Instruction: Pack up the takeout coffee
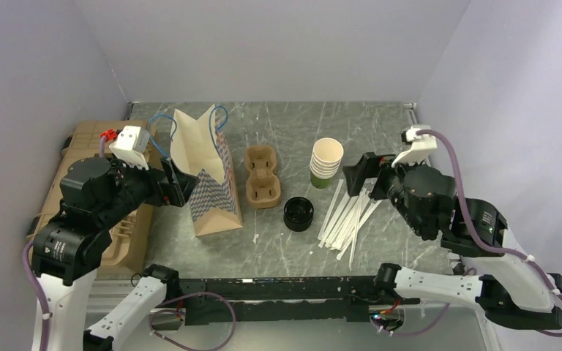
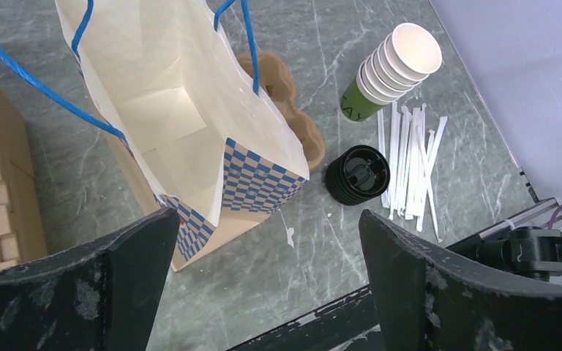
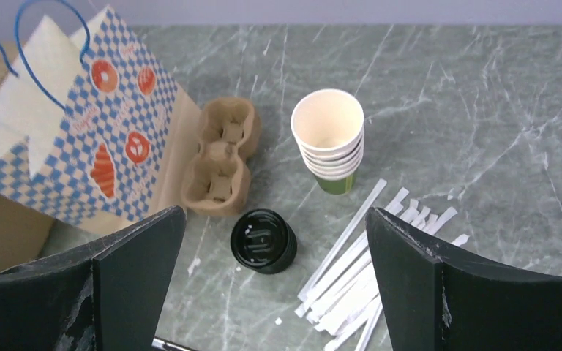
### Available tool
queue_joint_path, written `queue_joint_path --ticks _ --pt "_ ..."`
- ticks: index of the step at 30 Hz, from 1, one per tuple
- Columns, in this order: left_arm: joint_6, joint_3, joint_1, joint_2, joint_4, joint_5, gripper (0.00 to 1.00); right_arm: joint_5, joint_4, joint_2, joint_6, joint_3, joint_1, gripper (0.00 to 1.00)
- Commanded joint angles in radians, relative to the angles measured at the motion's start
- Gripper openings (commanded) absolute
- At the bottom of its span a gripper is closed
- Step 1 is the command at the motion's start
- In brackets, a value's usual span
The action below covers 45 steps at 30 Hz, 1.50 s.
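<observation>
Grippers come nearest: the left gripper (image 2: 267,292) and the right gripper (image 3: 274,292) are both spread wide and hold nothing. Beyond them on the table (image 1: 410,131) lie black lids (image 1: 298,213) beside paper straws (image 1: 347,216). Farther back are the cup carrier (image 1: 261,177), cup stack (image 1: 326,162) and open paper bag (image 1: 208,175). The position of the takeout coffee cannot be told.
</observation>
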Motion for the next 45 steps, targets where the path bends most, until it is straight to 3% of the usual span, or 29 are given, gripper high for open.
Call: queue_joint_path --ticks 1,11,24,32,39,45 --pt "0.015 0.006 0.003 0.007 0.003 -0.004 0.99 0.073 0.001 0.062 0.003 0.064 0.001 1.0" --pt "-0.009 -0.011 0.003 0.009 0.02 -0.052 0.99 0.041 0.02 0.029 -0.116 -0.035 0.0 1.0" --pt "-0.005 -0.018 0.003 -0.002 0.002 -0.072 0.99 0.179 -0.192 0.181 -0.078 -0.017 0.0 0.96" --pt "-0.003 -0.025 0.003 -0.042 0.017 -0.069 1.0 -0.07 -0.092 0.311 -0.217 0.054 -0.152 0.91" --pt "-0.009 -0.023 0.003 -0.072 0.008 -0.073 0.99 -0.284 -0.055 0.503 -0.294 0.214 -0.281 0.75" --pt "-0.03 -0.032 0.003 -0.082 0.005 -0.063 0.99 -0.364 -0.028 0.632 -0.325 0.33 -0.352 0.59"
